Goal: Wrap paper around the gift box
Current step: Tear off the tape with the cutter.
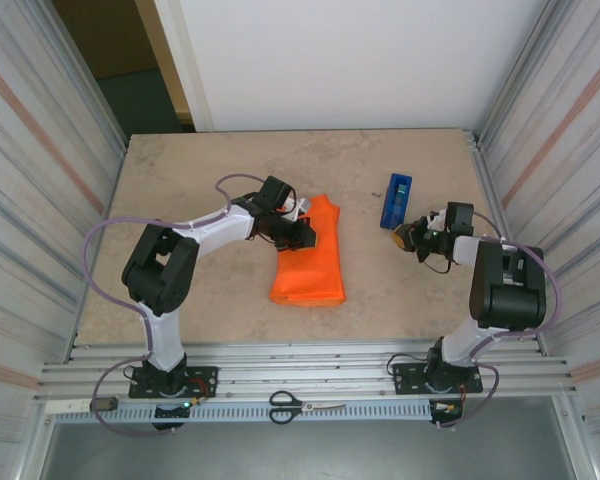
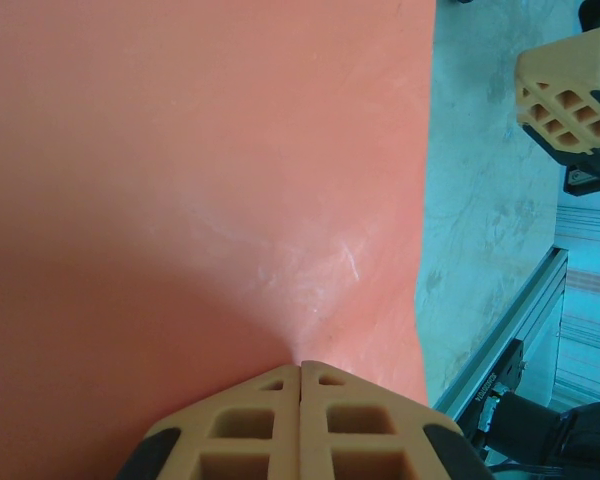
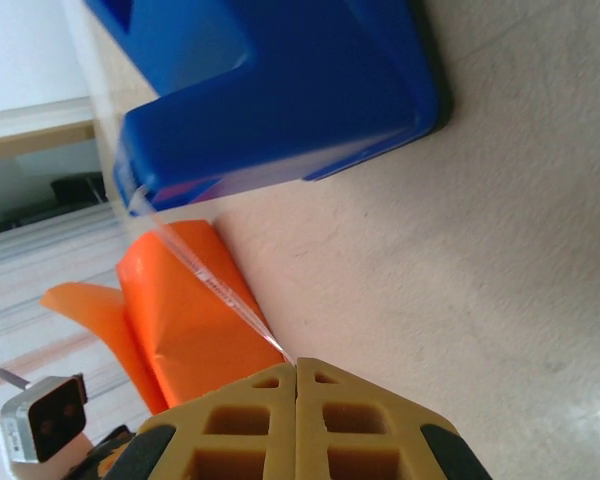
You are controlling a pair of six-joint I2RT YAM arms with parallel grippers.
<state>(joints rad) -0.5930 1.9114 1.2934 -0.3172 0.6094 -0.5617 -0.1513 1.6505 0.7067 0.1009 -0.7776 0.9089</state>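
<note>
Soft, even light falls from above on the pale counter (image 1: 230,160), bright with no harsh glare, and the arms (image 1: 160,270) cast only faint, short shadows. The side walls (image 1: 40,170) lean outward toward the frame edges. Close up, the paper (image 2: 180,200) carries a pale sheen near its middle. The blue tape dispenser (image 3: 280,90) looks slightly blurred, the tape (image 3: 215,285) glints, and the background beyond is washed white.

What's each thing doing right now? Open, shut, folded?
paper: folded over into a bundle
left claw: shut, tips against the paper
tape: stretched out in a tight strip
tape dispenser: tape drawn from it
right claw: shut on the tape
scissors: shut, lying untouched
</note>
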